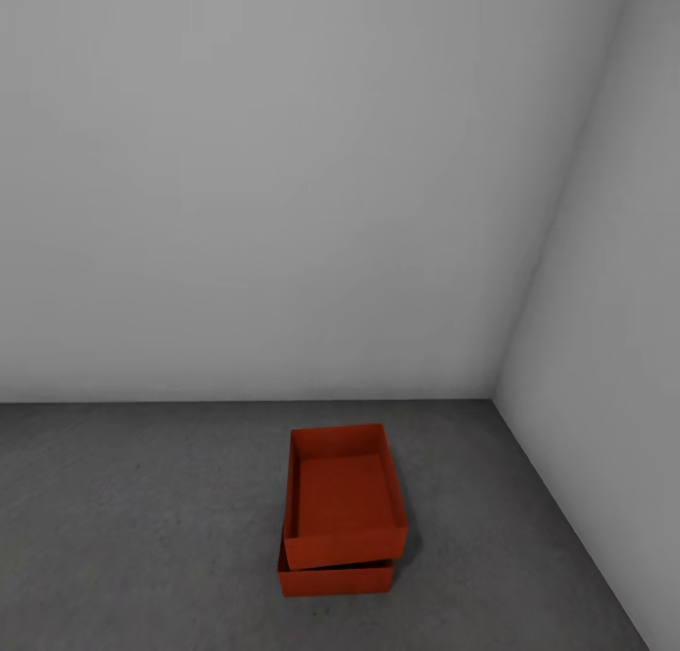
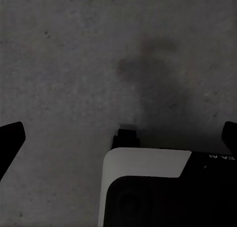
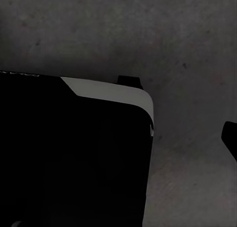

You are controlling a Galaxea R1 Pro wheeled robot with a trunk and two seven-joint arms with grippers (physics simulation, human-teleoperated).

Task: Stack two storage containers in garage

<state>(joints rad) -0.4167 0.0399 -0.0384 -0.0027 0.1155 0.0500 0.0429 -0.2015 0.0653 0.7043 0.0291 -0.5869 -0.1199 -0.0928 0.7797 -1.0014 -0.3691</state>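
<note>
The two storage containers are orange-red open bins stacked on the dark grey concrete floor (image 1: 142, 519) of the garage, near a wall corner. The upper container (image 1: 345, 495) sits slightly skewed on the lower container (image 1: 335, 580), whose front wall shows beneath it. Both stand apart from my arms. My left gripper (image 2: 118, 138) hangs open over bare floor, its dark fingertips (image 2: 10, 138) at the picture's two sides. My right gripper (image 3: 118, 138) also points at the floor; one fingertip (image 3: 230, 138) shows at the far edge, set wide, with nothing held.
Plain pale grey walls (image 1: 283, 179) meet in a corner at the right, just behind the stack. My own white and black base (image 2: 148, 187) shows below the left gripper, and the same base (image 3: 74, 153) below the right. Open floor lies left of the stack.
</note>
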